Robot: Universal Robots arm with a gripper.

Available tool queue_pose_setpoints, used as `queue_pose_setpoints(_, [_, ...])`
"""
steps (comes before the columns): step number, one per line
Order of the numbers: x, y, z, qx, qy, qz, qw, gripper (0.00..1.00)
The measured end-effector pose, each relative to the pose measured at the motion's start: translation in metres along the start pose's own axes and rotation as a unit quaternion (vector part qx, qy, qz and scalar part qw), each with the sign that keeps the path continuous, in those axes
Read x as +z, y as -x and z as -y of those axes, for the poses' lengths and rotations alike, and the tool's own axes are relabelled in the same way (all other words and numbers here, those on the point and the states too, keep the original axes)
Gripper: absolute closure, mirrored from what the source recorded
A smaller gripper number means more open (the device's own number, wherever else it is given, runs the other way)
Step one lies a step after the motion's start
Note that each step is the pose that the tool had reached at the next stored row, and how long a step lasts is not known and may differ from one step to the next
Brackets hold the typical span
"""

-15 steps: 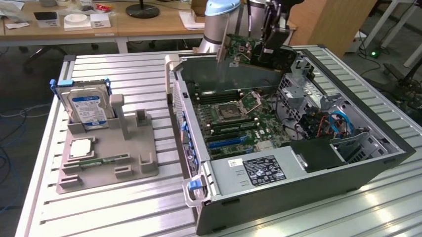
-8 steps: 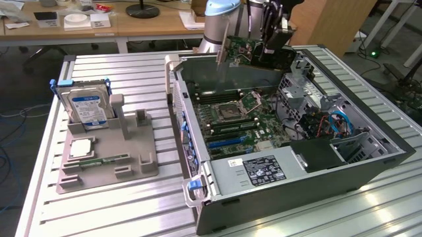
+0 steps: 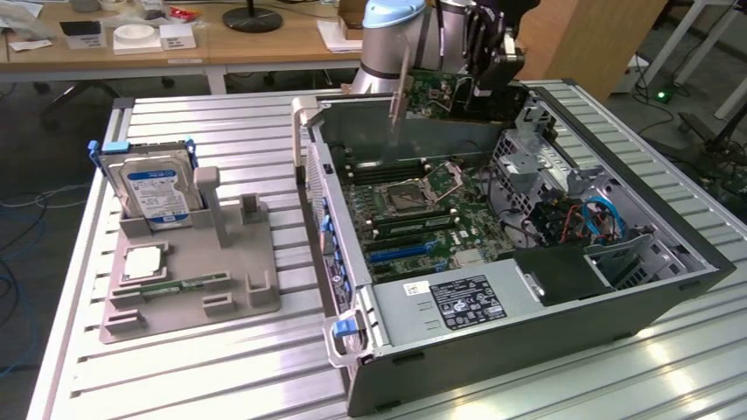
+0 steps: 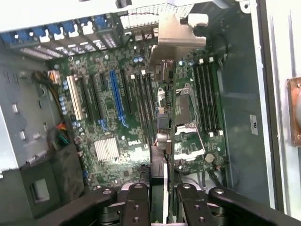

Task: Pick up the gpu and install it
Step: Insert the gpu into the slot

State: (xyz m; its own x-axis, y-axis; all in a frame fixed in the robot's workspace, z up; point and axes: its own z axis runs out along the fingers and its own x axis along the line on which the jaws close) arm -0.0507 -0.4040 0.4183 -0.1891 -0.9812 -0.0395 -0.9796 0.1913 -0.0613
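Observation:
The gpu (image 3: 449,94), a green circuit board with a pale metal bracket (image 3: 397,87) at one end, hangs upright over the back of the open computer case (image 3: 653,293). My gripper (image 3: 495,68) is shut on its upper edge. In the wrist view the gpu (image 4: 164,136) runs edge-on away from my gripper (image 4: 162,200), its bracket (image 4: 175,37) at the far end. The card is above the motherboard (image 4: 106,117), beside the black expansion slots and the blue slot (image 4: 116,96), apart from them.
On the exterior view's left, a grey fixture (image 3: 233,262) holds a silver hard drive with a blue label (image 3: 157,188), a square chip (image 3: 140,262) and a narrow memory stick (image 3: 181,284). A power supply (image 3: 467,302) and drive cage (image 3: 548,157) crowd the case.

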Motion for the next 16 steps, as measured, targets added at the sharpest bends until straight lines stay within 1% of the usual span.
queue_pose_setpoints(4, [0.0019, -0.0001, -0.0002, -0.034, 0.001, 0.0024, 0.9994, 0.73])
queue_pose_setpoints(5, [0.0023, -0.0001, -0.0002, -0.039, 0.0014, 0.0047, 0.9992, 0.73])
queue_pose_setpoints(7, [0.0029, -0.0001, -0.0002, -0.045, 0.0027, 0.012, 0.9989, 0.73])
queue_pose_setpoints(8, [0.0032, -0.0001, -0.0003, -0.048, 0.0033, 0.0152, 0.9987, 0.73])
queue_pose_setpoints(9, [0.0035, -0.0001, -0.0003, -0.052, 0.0036, 0.0176, 0.9985, 0.73])
queue_pose_setpoints(10, [0.0039, -0.0001, -0.0004, -0.055, 0.0034, 0.0186, 0.9983, 0.73])
queue_pose_setpoints(11, [0.0042, -0.0002, -0.0004, -0.061, 0.0025, 0.0191, 0.998, 0.73])
queue_pose_setpoints(12, [0.0046, -0.0003, -0.0003, -0.066, 0.0002, 0.0197, 0.9977, 0.73])
queue_pose_setpoints(16, [0.0058, -0.0005, -0.0003, -0.079, -0.0107, 0.0221, 0.9965, 0.73])
